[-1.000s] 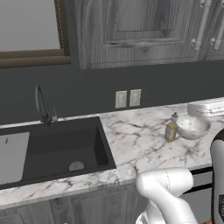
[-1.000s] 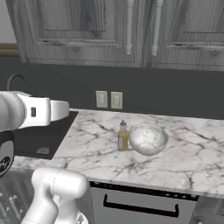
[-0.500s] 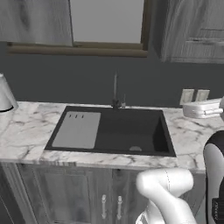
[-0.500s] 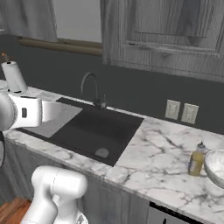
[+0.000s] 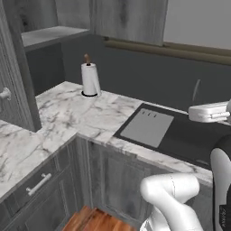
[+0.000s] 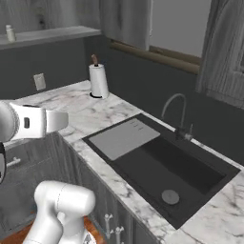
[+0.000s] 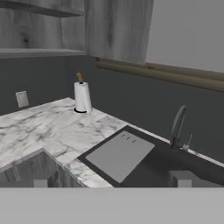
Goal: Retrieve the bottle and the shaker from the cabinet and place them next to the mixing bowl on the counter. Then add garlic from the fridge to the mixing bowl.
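Note:
My gripper (image 7: 111, 180) is open, its two fingertips (image 7: 40, 182) far apart with nothing between them. It hangs in the air over the counter's front edge, pointing at the sink corner. The white hand (image 6: 33, 122) juts in from the left of the right base view, and in the left base view the hand (image 5: 208, 112) is at the right, above the sink. A small white container (image 6: 9, 32) stands on an open shelf at the far left; I cannot tell what it is.
A marble counter (image 5: 67, 113) turns a corner here. A paper towel roll (image 5: 90, 79) stands at the back. The black sink (image 6: 167, 167) has a grey tray (image 6: 125, 138) and a faucet (image 6: 178, 114). A tall grey panel with a knob (image 5: 4, 94) stands at the left.
The whole picture has swung left: the camera moved. The mixing bowl and bottle slid off to the right, the sink passed across, and the corner counter with the paper towel roll came in.

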